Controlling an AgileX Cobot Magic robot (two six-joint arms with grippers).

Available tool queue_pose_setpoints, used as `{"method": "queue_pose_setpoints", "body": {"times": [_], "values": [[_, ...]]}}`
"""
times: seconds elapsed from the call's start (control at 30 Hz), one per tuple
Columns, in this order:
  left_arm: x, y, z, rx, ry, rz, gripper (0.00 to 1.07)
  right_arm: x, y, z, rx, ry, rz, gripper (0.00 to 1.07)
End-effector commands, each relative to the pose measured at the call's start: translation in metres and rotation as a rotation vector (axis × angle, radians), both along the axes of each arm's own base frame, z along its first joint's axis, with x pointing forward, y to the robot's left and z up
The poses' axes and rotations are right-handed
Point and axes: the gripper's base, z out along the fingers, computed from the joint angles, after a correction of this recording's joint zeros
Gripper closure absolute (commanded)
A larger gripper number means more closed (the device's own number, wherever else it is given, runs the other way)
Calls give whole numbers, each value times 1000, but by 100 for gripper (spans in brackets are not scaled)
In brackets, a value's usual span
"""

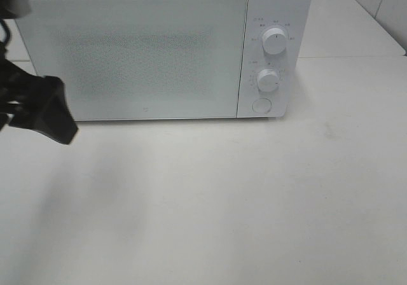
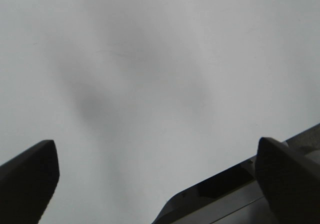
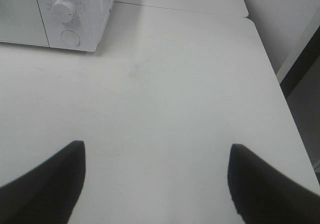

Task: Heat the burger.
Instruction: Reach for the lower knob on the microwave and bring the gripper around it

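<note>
My left gripper [image 2: 157,176] hangs in front of the microwave [image 1: 137,56], off the left end of its door [image 1: 133,75], with the jaws spread as wide as they go and nothing between them, only bare table [image 1: 222,202] below. My right gripper [image 3: 155,179] is out past the microwave's control side, well clear of it. Its jaws are also wide apart and empty, and the overhead camera does not catch it at all.

The burger is in none of my three views. The door is shut and its speckled panel hides the inside, so I cannot tell whether the burger sits in there. Shut like that, the door suggests either loading is done or it has not begun, and I lean toward the first.

The count: one microwave, two dials [image 1: 275,40] stacked on its right-hand panel, one round button [image 1: 261,105] beneath them, two empty grippers, no burger in sight. Both hands being free suits what I would guess comes next — a dial to turn.
</note>
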Motion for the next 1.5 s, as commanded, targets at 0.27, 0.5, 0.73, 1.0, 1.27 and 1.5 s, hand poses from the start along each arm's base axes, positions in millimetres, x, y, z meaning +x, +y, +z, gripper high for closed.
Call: {"method": "queue_pose_setpoints", "body": {"times": [0.27,0.5,0.73,1.0,1.27,1.5], "values": [[-36,80,44,0,-49,280,7,-3,0,0,-4,-34,-4,31],[-66,85,51,-13,-121,301,7,-3,0,0,-4,-34,-4,31],[-112,86,16,-12,-93,317,7,-3,0,0,-4,-34,-4,31],[-148,88,-12,-13,-108,317,7,-3,0,0,-4,-34,-4,31],[-168,90,-9,-35,-310,324,7,-3,0,0,-4,-34,-4,31],[-196,93,-1,-54,-500,344,7,-3,0,0,-4,-34,-4,31]]}}
